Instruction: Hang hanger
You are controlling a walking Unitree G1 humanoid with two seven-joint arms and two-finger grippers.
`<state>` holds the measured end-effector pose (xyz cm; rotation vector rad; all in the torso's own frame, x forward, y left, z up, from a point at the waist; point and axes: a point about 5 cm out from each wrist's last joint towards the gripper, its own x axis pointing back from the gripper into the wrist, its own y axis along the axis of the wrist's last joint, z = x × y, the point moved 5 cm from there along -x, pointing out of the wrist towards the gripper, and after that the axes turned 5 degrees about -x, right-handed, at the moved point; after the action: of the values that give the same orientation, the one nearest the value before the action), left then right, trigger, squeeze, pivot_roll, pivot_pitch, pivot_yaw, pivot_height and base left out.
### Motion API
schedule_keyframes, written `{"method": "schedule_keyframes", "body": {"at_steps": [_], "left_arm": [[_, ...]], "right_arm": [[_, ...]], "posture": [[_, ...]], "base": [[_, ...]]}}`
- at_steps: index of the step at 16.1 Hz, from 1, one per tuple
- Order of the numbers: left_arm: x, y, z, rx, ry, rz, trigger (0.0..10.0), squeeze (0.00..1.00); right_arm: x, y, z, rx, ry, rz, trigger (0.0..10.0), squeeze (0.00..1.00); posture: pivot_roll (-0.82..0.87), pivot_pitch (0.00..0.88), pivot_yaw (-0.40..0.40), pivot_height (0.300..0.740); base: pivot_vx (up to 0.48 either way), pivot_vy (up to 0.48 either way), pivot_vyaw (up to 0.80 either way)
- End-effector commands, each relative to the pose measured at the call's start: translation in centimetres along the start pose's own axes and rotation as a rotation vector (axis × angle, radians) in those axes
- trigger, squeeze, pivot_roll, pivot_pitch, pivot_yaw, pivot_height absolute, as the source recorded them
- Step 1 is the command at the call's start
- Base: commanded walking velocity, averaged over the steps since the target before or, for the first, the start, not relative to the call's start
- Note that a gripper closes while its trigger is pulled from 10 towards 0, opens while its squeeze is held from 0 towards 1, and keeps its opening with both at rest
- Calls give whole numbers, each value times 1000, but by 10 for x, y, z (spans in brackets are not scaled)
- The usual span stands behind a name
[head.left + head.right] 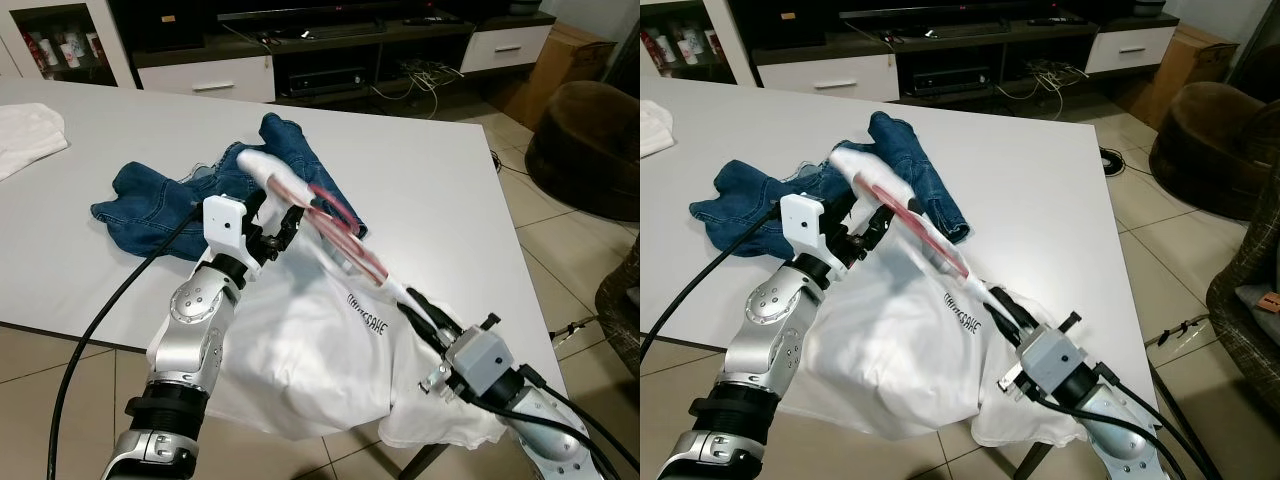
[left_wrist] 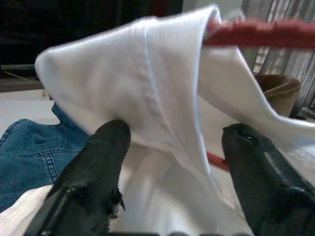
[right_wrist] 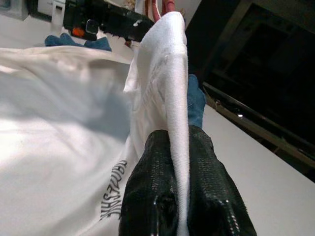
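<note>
The red hanger [image 1: 335, 225] runs on a diagonal above the white table [image 1: 450, 190], from far-left over the blue jeans [image 1: 160, 195] to near-right, mostly sleeved inside the white T-shirt [image 1: 300, 350]. The right gripper [image 3: 179, 147] sits at the near-right end, its two black fingers pressed together on a ridge of shirt cloth running along that same axis. The left gripper [image 2: 170, 147] is at the far-left end, just below the hanger's covered tip; its fingers [image 2: 98, 162] are spread, with the draped cloth and the red bar lying between and slightly above them. The left gripper is the nearer one to the free end, so any closing would take cloth and bar together, I'd judge.
</note>
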<state>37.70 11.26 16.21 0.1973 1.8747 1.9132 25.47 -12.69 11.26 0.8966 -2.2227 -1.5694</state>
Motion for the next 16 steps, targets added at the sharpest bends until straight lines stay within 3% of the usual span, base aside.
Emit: {"method": "schedule_keyframes", "body": {"at_steps": [1, 4, 8, 16], "left_arm": [[0, 3, -2, -13, -10, -11, 0, 0], [1, 2, -7, -4, -26, -16, 0, 0], [2, 2, -12, 8, -48, -19, 0, 0], [1, 2, -11, 11, -48, -24, 0, 0]], "right_arm": [[1, 4, -4, 12, 1, -15, 10000, 0], [5, -3, -12, 3, -24, 25, 10000, 0], [6, -6, -26, -87, -96, 31, 10000, 0], [9, 2, -9, -111, 8, 2, 10000, 0]], "posture": [[11, 47, 19, 740], [10, 48, 19, 740], [9, 48, 18, 740], [9, 42, 17, 740]], "base": [[0, 0, 0], [0, 0, 0], [0, 0, 0], [0, 0, 0]]}}
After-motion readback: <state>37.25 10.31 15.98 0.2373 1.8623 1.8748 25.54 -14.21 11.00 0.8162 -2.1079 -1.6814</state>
